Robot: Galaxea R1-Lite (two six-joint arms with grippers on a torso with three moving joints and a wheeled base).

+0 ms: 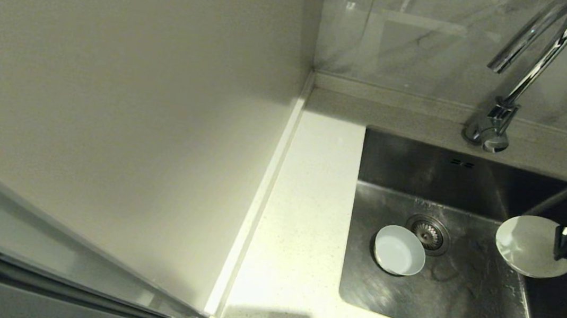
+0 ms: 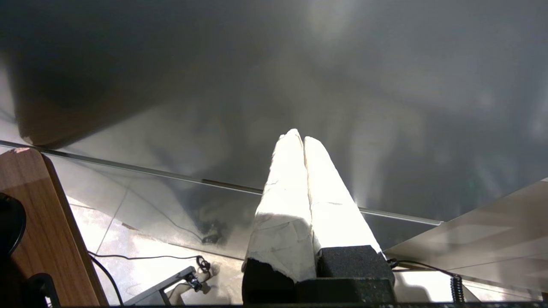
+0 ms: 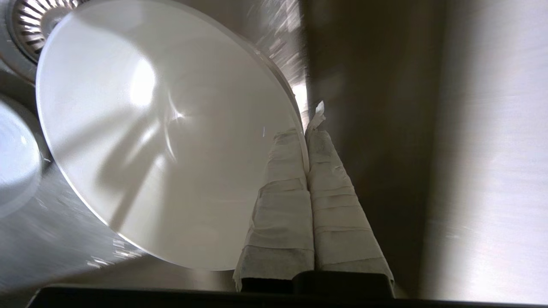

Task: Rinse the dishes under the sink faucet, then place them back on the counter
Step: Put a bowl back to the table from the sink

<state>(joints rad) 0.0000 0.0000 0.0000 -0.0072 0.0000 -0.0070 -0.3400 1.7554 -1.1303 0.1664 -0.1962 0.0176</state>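
My right gripper [image 1: 561, 245] [image 3: 306, 141] is shut on the rim of the white plate [image 1: 532, 246] [image 3: 162, 132], holding it tilted above the right side of the sink [image 1: 459, 302]. The pale grey-blue bowl [image 1: 399, 250] [image 3: 13, 158] lies on the basin floor, just left of the strainer drain [image 1: 429, 234] [image 3: 30, 21]. The chrome gooseneck faucet [image 1: 532, 59] stands behind the sink, its spout curving left. No yellow bowl shows in any view. My left gripper [image 2: 299, 139] is shut on nothing, parked low beside a grey panel, outside the head view.
The white speckled counter [image 1: 305, 199] runs along the sink's left side to a raised back edge [image 1: 392, 91]. A plain pale side panel [image 1: 108, 107] rises on the left. Two overflow slots [image 1: 462, 163] mark the sink's back wall. A wooden board [image 2: 38, 222] and floor cables lie below the left gripper.
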